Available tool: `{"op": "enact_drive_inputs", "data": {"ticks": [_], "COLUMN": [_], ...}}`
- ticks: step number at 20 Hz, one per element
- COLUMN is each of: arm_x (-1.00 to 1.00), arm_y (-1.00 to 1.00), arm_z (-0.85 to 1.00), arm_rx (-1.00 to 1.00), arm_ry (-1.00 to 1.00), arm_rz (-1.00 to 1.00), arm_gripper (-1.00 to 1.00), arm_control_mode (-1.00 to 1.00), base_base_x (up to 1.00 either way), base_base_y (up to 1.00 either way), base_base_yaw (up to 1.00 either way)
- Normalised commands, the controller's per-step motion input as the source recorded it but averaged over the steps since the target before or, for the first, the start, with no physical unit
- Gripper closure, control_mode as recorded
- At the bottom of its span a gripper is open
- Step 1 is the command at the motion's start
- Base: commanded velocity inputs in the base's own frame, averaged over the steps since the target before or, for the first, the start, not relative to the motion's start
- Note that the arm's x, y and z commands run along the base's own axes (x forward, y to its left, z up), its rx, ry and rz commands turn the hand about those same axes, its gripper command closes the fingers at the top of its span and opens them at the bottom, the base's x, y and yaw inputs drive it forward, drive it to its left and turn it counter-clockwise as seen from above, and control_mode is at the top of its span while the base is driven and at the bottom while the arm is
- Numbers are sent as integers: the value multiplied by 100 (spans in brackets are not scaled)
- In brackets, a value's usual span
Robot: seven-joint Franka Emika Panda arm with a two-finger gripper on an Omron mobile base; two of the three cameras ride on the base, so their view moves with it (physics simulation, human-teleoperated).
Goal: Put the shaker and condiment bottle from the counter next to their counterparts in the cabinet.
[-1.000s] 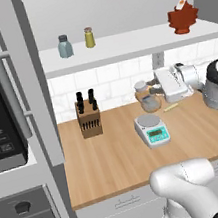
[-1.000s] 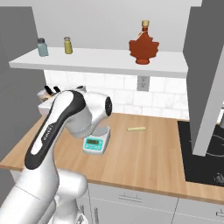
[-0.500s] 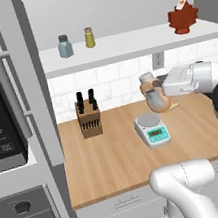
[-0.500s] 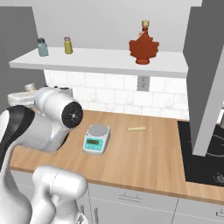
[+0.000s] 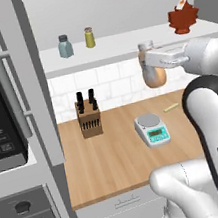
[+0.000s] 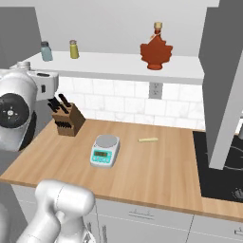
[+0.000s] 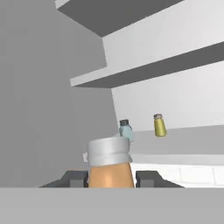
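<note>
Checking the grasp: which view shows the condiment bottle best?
The left base view: the whole condiment bottle shows there, lifted off the counter in the claw. The hand view gives only its pale top and neck between the fingers. The right base view gives no clear sight.

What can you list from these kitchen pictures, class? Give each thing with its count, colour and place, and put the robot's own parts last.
condiment bottle: one, orange-tan with whitish top, held in the air above the counter
shaker: one, olive-yellow, on the cabinet shelf beside the grey-green shaker
grey-green shaker: one, dark cap, shelf left end
maple-leaf bottle: one, red, shelf right part
knife block: one, brown with black handles, counter back left
kitchen scale: one, grey and teal, counter middle
small stick: one, pale yellow, lying on counter
gripper: one, white, fingers dark, closed on the bottle
</note>
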Motion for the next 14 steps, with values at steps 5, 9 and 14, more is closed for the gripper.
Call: {"op": "enact_drive_inputs", "data": {"ticks": [5, 9, 14], "arm_x": [-2, 0, 0], "arm_y": [0, -8, -37], "arm_z": [8, 0, 0], "arm_rx": [0, -3, -12], "arm_ry": [0, -2, -21], "arm_rz": [-6, 0, 0], "arm_gripper": [100, 100, 100], "arm_control_mode": [-100, -100, -100], "base_base_x": [0, 0, 0], "base_base_y": [0, 0, 0], "base_base_yaw": [0, 0, 0]}}
